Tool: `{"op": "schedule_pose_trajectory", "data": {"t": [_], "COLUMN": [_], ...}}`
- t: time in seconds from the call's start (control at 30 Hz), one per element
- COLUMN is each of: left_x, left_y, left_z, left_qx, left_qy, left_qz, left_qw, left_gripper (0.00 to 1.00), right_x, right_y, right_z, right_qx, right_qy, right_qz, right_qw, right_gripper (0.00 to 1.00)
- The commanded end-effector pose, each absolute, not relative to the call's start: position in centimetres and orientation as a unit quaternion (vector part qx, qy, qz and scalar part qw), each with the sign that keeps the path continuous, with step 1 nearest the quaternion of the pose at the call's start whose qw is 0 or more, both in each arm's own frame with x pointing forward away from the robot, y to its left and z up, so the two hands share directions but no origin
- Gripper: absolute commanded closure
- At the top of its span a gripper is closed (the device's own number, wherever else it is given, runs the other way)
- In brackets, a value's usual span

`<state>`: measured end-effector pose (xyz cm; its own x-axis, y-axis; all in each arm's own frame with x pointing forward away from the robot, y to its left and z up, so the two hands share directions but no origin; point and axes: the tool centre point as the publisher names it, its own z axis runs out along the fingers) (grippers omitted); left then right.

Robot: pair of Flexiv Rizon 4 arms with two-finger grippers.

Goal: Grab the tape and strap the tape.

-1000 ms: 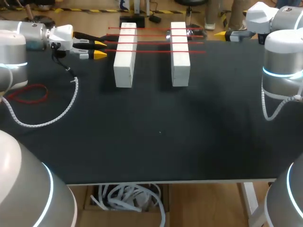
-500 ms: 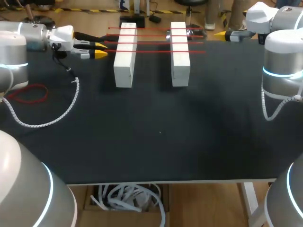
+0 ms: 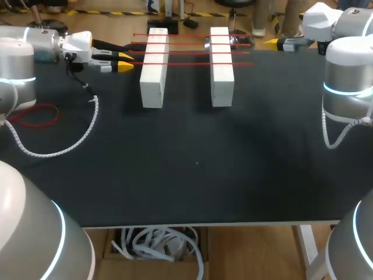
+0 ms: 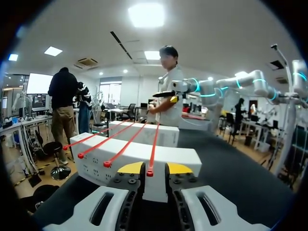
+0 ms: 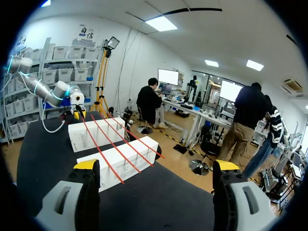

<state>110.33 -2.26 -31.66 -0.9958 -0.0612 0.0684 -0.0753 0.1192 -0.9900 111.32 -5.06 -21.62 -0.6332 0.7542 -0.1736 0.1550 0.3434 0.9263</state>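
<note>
The left fingers (image 4: 131,168), closing, straddled one red tape (image 4: 154,147) end, having edged toward the white blocks (image 3: 152,76); the right fingers (image 5: 86,164) gaped wide.

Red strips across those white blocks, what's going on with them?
Four red strips lie stretched across two white blocks on a black table. The left arm's fingers sit at one end of the strips, open, with the end of one strip between their yellow tips but not yet clamped. The right arm's fingers hang wide open beyond the other end, touching nothing.
</note>
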Motion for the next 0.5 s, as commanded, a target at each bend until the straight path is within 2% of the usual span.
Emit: {"op": "schedule_pose_trajectory", "data": {"t": [0.03,0.5], "left_x": [110.61,110.56], "left_y": [-2.38,-2.44], "left_z": [-31.88,-31.83], "left_qx": [0.043,0.043], "left_qy": [-0.746,-0.745], "left_qz": [0.664,0.665], "left_qw": [0.007,0.008], "left_gripper": [0.83,0.89], "right_x": [111.36,111.36], "right_y": [-5.05,-5.05], "right_z": [-21.58,-21.58], "right_qx": [0.299,0.299], "right_qy": [0.761,0.761], "right_qz": [0.488,0.488], "right_qw": [0.306,0.306], "right_gripper": [0.00,0.00]}}
